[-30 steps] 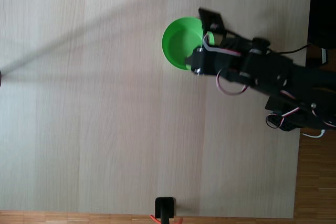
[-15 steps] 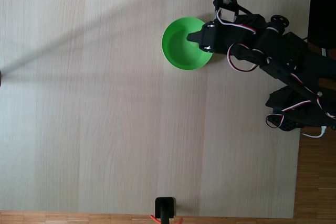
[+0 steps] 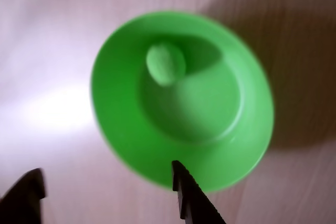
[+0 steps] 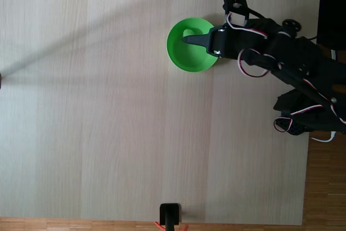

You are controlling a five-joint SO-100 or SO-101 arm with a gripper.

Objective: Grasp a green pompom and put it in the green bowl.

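Inside the green bowl (image 3: 210, 145), upper left of its floor in the wrist view, lies the green pompom (image 3: 165, 64). Gripper (image 3: 107, 179) above the near rim, jaws spread wide, holding nothing.

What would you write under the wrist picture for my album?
The green pompom rests inside the green bowl, with the open gripper hovering above.
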